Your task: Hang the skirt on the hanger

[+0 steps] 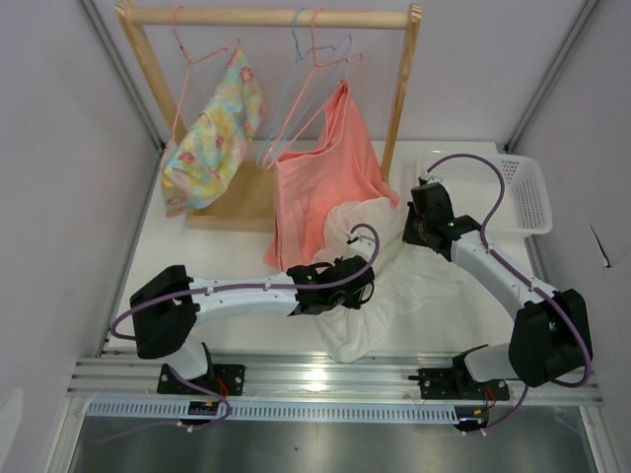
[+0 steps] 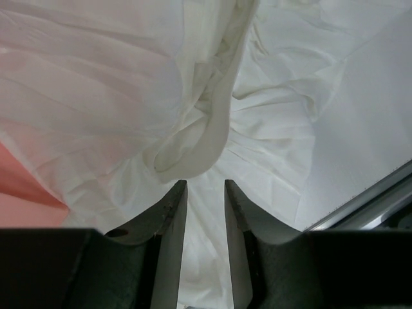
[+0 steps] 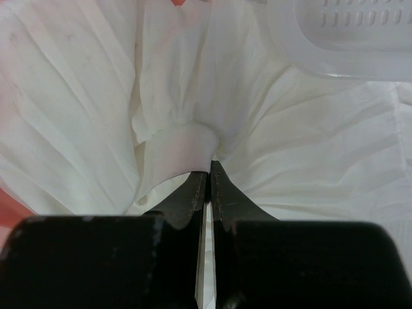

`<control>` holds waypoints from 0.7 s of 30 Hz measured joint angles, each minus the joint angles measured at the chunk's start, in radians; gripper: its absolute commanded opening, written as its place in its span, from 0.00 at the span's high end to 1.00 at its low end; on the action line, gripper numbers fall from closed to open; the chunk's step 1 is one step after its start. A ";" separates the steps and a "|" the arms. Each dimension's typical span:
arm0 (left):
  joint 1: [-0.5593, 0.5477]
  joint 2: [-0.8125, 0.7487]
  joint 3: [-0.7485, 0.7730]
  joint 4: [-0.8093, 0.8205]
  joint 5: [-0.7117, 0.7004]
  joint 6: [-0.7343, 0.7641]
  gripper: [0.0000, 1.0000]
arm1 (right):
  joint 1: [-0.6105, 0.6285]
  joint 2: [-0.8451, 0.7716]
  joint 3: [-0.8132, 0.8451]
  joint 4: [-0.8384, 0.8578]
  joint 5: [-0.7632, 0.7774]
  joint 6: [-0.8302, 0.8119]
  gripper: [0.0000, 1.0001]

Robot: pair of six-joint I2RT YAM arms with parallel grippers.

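The white skirt (image 1: 394,286) lies crumpled on the table between the two arms. My left gripper (image 1: 361,279) hovers over its left part, open. In the left wrist view the left gripper (image 2: 206,183) has a gap between its fingers, and a rolled fold of the skirt (image 2: 193,145) lies just beyond the tips. My right gripper (image 1: 415,233) is at the skirt's back part. In the right wrist view the right gripper (image 3: 209,166) is shut on a bunched fold of the skirt (image 3: 180,145). The light blue hanger (image 1: 288,103) hangs on the rack, bare.
A wooden rack (image 1: 266,17) stands at the back. On pink hangers it carries a floral garment (image 1: 212,133) and a salmon garment (image 1: 320,177), which drapes down to the skirt. A white plastic basket (image 1: 518,192) sits at the back right, close to the right gripper.
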 measured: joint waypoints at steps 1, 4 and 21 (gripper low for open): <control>0.000 0.008 0.005 0.000 -0.003 -0.002 0.67 | 0.000 0.000 0.000 0.000 0.000 0.000 0.98; 0.000 0.051 0.020 -0.005 -0.013 -0.002 0.67 | 0.001 0.000 0.000 0.000 -0.001 0.000 0.98; 0.001 0.113 0.029 -0.053 -0.087 0.009 0.63 | 0.009 0.000 0.000 -0.001 -0.011 0.002 0.99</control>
